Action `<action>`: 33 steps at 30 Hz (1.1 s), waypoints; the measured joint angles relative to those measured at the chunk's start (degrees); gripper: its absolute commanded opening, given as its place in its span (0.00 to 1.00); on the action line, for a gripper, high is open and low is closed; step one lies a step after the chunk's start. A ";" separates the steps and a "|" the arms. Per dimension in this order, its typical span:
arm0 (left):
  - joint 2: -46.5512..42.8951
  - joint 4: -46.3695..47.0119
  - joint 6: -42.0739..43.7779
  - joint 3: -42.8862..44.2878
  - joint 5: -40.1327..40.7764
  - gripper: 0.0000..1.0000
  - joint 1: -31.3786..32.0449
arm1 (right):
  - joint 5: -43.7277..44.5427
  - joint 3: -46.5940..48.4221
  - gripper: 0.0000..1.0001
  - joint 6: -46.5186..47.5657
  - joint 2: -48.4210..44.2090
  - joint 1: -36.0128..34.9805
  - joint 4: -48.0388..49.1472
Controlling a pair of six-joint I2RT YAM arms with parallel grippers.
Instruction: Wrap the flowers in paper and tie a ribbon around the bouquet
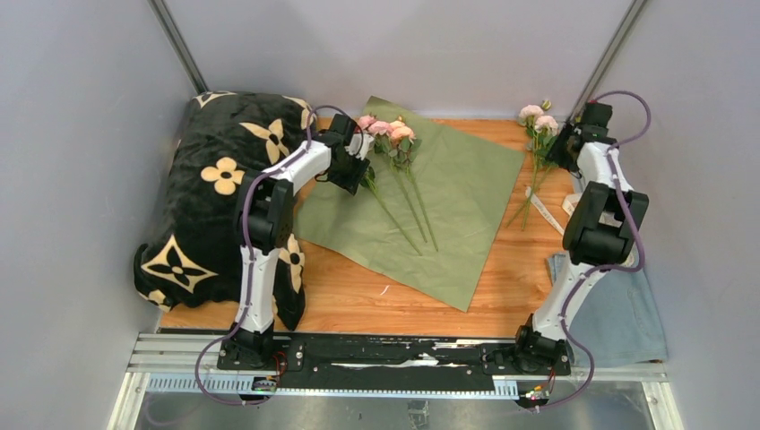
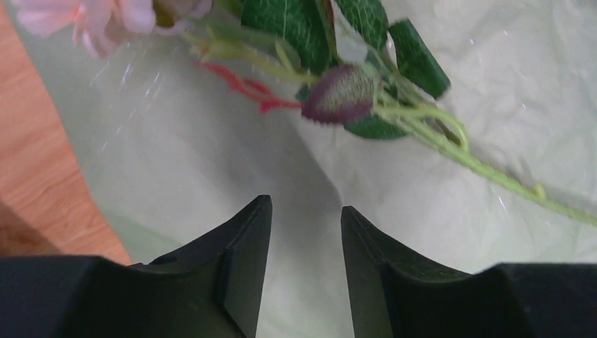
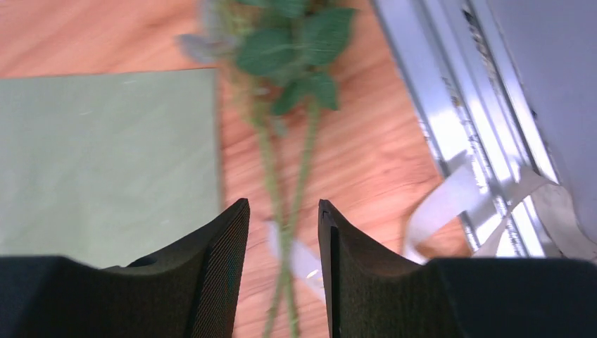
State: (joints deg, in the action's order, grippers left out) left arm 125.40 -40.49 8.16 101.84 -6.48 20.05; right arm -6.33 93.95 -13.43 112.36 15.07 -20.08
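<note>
Flowers (image 1: 387,131) part-laid on paper (image 1: 457,197)
Your left gripper (image 2: 306,206) and right gripper (image 3: 283,204) stand parted, empty; right hangs over far-right stray stems (image 3: 285,162) for pickup.

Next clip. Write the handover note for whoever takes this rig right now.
Left gripper: open, empty, over the paper, by the laid flowers.
Right gripper: open, above the stray flowers on the table, right of the paper.
Paper flat, green side up; ribbon loose beside the stray stems.
Done: some flowers laid. Left: move the strays over, wrap, tie.
</note>
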 measured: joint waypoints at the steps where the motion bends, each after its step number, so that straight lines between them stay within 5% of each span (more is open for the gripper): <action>1: 1.25 0.35 -0.04 0.74 0.37 0.49 0.11 | 0.42 0.66 0.46 -0.28 1.90 1.81 -0.50; 7: 7.87 1.79 0.07 8.59 1.16 0.49 1.18 | -1.55 9.20 0.45 -0.48 15.04 4.31 -2.56; 16: 12.50 2.89 1.33 15.61 -0.70 0.50 2.23 | -1.27 18.43 0.03 -1.07 22.18 3.91 -4.79; 21: 12.50 2.89 3.48 16.17 -1.81 0.54 4.35 | 0.44 17.42 0.00 -0.94 21.57 3.91 -4.79; 27: 11.72 2.49 5.77 17.44 -1.97 0.63 5.42 | 4.59 11.72 0.00 0.63 14.60 3.93 -5.73; 33: 5.07 -0.02 9.05 15.15 -1.40 0.76 5.09 | 10.91 -2.08 0.00 2.86 -8.17 3.93 -2.84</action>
State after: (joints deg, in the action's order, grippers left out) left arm 130.47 -40.51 17.21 116.99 -7.88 25.15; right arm 4.58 91.88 -10.57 104.18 19.00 -22.92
